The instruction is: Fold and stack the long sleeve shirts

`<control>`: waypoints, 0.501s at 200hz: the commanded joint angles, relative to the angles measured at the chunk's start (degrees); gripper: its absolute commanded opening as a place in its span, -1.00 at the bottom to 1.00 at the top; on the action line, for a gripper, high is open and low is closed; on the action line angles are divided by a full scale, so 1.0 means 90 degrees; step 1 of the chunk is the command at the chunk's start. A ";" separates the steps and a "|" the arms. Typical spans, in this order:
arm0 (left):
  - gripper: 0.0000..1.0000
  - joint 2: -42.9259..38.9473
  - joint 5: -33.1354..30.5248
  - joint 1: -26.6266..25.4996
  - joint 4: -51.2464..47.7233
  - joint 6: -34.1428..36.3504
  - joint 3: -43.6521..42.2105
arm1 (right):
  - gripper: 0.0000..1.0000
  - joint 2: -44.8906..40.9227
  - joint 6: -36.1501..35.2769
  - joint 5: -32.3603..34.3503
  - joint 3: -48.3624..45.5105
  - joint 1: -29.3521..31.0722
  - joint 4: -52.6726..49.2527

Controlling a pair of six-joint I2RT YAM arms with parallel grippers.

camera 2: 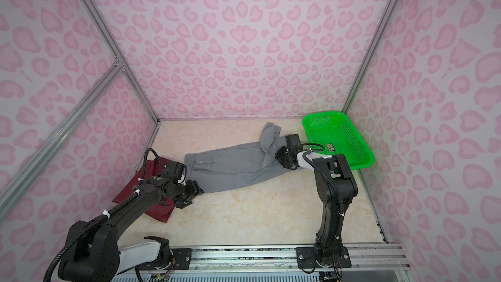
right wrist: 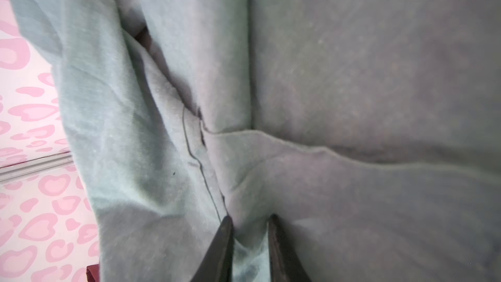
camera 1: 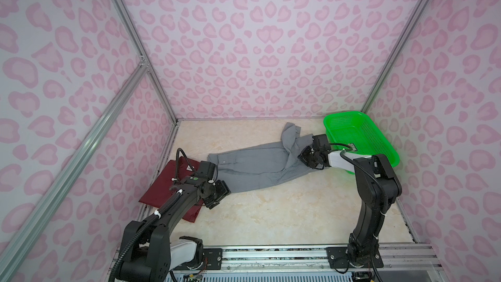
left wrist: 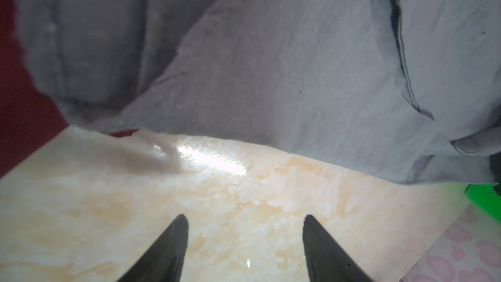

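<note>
Stretching bare toward its near edge, the marble-look table (camera 1: 271,212) leaves ample room in front. The grey shirt (camera 1: 252,166) sprawls rumpled across the middle; the maroon shirt (camera 1: 162,188) lies folded flat at the left edge; the green basket (camera 1: 379,142) sits back right. The right gripper (right wrist: 250,217) pinches a grey fold; the left gripper (left wrist: 244,217) gapes empty over tabletop.

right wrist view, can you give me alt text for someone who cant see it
Close-up of the grey shirt, its creased folds and a stitched seam filling nearly the whole frame. In the foreground the right claw pinches a raised ridge of the cloth between two dark tips, and a pink heart-patterned wall shows past the cloth's edge.
</note>
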 commanded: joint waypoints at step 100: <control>0.39 -0.0008 -0.0057 -0.0055 0.0258 -0.0114 -0.0261 | -0.47 -0.2315 -0.0683 0.1021 -0.2695 -0.0011 -0.0415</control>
